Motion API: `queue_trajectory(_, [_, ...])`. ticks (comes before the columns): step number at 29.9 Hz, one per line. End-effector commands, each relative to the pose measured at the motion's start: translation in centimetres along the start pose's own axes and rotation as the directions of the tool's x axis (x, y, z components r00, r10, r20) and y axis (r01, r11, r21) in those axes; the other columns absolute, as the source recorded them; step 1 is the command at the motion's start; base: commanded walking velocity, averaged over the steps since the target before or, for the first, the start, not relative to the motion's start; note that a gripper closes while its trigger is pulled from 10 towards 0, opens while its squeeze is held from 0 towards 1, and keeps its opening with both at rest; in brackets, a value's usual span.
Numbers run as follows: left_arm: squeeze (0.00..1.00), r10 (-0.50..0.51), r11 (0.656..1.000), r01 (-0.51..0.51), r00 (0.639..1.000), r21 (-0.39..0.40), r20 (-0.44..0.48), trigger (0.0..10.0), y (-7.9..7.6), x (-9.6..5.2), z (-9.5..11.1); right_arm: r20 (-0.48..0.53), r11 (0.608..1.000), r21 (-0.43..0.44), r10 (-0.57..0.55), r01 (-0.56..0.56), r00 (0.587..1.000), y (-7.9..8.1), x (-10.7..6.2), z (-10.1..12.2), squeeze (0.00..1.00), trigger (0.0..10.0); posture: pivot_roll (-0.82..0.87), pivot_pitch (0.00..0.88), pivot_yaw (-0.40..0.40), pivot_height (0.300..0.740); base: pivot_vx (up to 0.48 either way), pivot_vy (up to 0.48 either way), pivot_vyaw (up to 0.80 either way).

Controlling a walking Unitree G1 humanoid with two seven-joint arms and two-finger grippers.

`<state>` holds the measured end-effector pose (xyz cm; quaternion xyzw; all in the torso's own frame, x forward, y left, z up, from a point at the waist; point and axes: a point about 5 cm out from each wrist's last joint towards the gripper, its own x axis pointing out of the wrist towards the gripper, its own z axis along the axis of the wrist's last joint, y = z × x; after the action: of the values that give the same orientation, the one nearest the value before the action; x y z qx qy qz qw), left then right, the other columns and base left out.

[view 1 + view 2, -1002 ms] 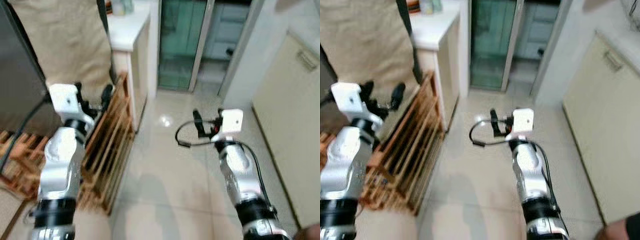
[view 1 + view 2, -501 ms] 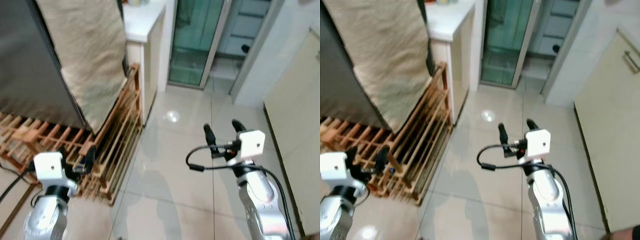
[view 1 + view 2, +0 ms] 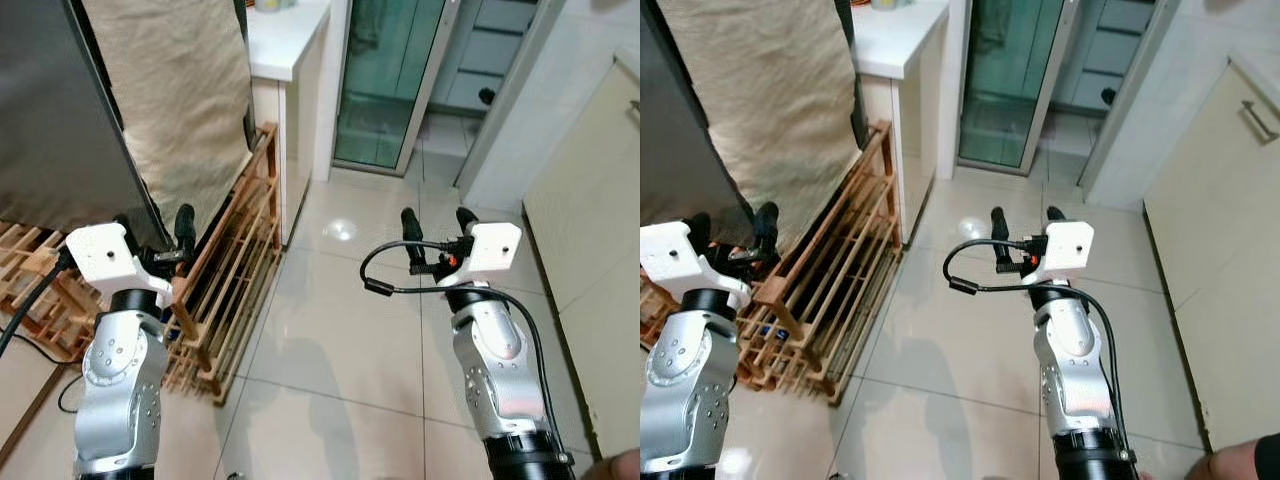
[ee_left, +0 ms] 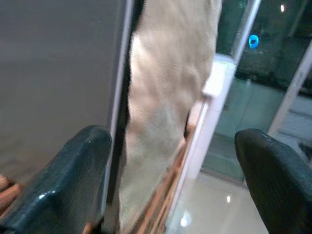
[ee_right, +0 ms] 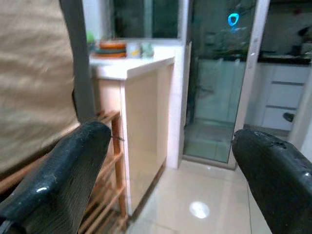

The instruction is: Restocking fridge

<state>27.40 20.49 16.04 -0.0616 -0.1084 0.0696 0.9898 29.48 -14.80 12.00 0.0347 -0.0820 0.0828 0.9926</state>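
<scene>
Fingers of both the left gripper (image 3: 155,232) and right gripper (image 3: 438,228) are spread and empty, the left one facing the fridge (image 3: 50,110) at the robot's left, whose heavy, rigid, smooth door probably wants a grip at its edge.

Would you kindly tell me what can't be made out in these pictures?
- Fridge: its front is cut off by the eye views' edges and draped by the cloth.
- Counter items: too small and blurred in the right wrist view.
- Room beyond the glass door: dim behind glass.
</scene>
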Motion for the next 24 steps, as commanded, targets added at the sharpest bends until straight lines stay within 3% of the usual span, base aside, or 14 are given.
queue_trajectory(1, [0.0, 0.013, 1.0, -0.013, 1.0, 0.021, 0.005, 10.0, 0.2, 0.4, 0.3, -0.013, 0.999, -0.023, 0.026, -0.026, 1.0, 0.3, 0.3, -0.1, 0.0, 10.0, -0.12, 0.0, -0.023, 0.74, 0.352, 0.326, 0.67])
queue_trajectory(7, [0.0, -0.089, 0.995, 0.087, 0.995, 0.054, 0.037, 10.0, -1.3, 2.2, 1.2, -0.018, 1.0, -0.012, 0.016, -0.016, 1.0, 0.3, 0.4, -0.3, 0.0, 10.0, -0.12, 0.0, -0.017, 0.74, 0.436, 0.086, 0.57])
queue_trajectory(15, [0.0, -0.129, 0.992, 0.127, 0.989, 0.023, 0.069, 10.0, -2.2, 2.5, 1.7, -0.018, 1.0, -0.012, -0.001, 0.001, 1.0, 0.2, 0.5, -0.5, 0.0, 10.0, -0.13, 0.0, -0.012, 0.74, 0.466, 0.0, 0.11])
queue_trajectory(24, [0.0, -0.098, 0.995, 0.095, 0.991, 0.032, 0.088, 10.0, -1.8, 3.0, 2.3, -0.029, 1.0, -0.016, 0.01, -0.01, 1.0, 0.1, 0.5, -0.7, 0.0, 10.0, -0.13, 0.0, -0.022, 0.74, 0.0, 0.0, 0.0])
